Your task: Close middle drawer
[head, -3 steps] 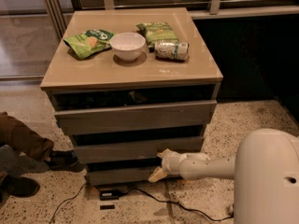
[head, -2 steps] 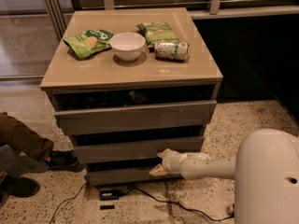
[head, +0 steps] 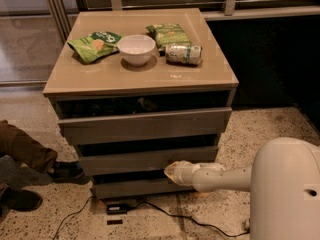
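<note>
The middle drawer is the grey wood-grain front of medium height in the cabinet. It stands a little out from the cabinet body, with a dark gap above it. My gripper is at the end of the white arm that reaches in from the right. It is against the lower edge of the middle drawer's front, right of centre. The drawer's inside is hidden.
The taller top drawer front sticks out farther; the short bottom front is below. On the cabinet top are a white bowl, two green snack bags, and a can. A person's leg and shoe are at left. Cables lie on the floor.
My gripper has partly closed, staying near the lower edge of the middle drawer's front. The drawers look unchanged.
</note>
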You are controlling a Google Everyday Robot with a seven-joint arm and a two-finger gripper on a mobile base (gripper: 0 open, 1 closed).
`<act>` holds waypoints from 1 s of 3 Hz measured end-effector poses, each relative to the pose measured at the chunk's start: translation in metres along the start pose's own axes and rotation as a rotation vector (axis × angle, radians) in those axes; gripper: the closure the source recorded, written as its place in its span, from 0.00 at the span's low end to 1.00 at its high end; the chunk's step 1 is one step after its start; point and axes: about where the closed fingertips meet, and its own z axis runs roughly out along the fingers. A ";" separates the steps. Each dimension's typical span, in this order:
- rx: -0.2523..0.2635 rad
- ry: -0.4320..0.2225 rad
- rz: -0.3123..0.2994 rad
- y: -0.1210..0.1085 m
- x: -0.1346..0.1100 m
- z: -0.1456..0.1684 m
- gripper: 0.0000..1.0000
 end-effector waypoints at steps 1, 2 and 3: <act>0.000 0.000 0.000 0.000 0.000 0.000 1.00; -0.002 -0.002 0.018 0.002 0.000 -0.008 1.00; -0.004 0.024 0.050 0.003 0.003 -0.037 1.00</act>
